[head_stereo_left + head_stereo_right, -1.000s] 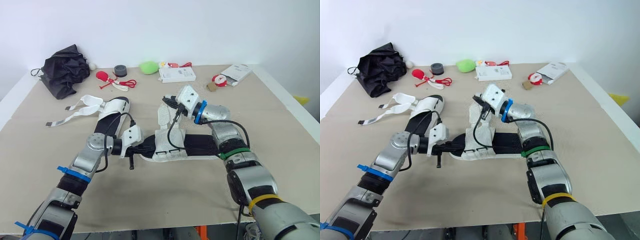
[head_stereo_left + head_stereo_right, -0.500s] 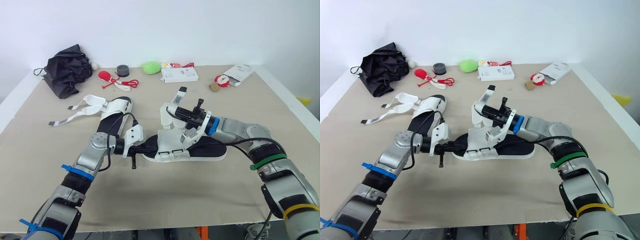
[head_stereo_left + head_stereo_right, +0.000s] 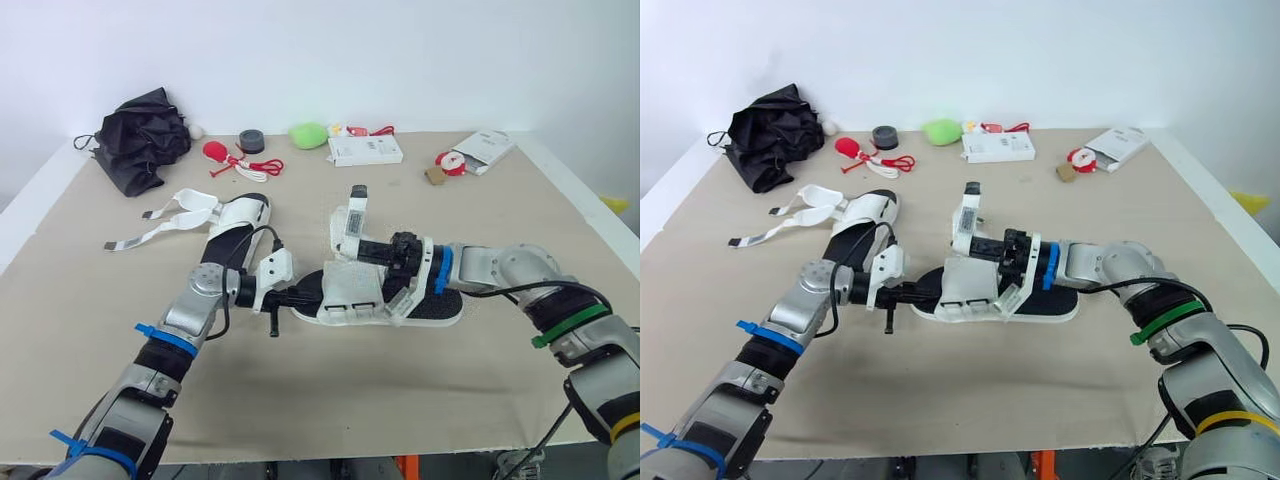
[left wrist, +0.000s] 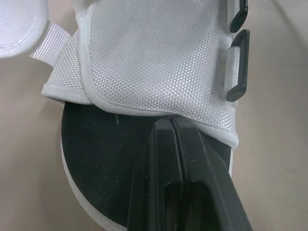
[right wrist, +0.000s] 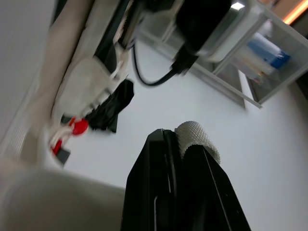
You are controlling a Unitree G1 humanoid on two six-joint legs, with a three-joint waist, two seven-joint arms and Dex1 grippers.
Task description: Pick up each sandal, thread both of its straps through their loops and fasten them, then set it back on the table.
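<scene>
Sandal (image 3: 350, 292) lies flat mid-counter (image 3: 330, 400), long axis 9 to 3 o'clock, black footbed up, white front flap (image 4: 154, 53) over the 9 o'clock end. Left claw (image 3: 298, 296) comes in from 9 o'clock. Its fingers are pressed together, tips on the black footbed right at the flap's hem; cannot tell if any fabric is caught between them. Right claw (image 3: 372, 247) reaches in from 3 o'clock over the sandal. It pinches a white strap (image 3: 352, 212) that stands up toward 12 o'clock with its end free in the air. Black loops (image 4: 238, 72) sit along the flap's side edge. Second sandal (image 3: 236, 215) is at 10 o'clock, near but apart, with its straps splayed loose on the counter.

Likely trouble from here:
- Strap slips out of the right claw: the pinch looks narrow, and pulling toward a loop loads it sideways.
- Strap tip misses or buckles at the loop: the strap is floppy and the slot is thin, so a skewed approach folds it over.
- Sandal skids or swings round: the left claw seems only to press down at one end, so a hard tug from the right could drag it.
- Strap may stick to the flap early if it brushes the fabric before threading.
</scene>
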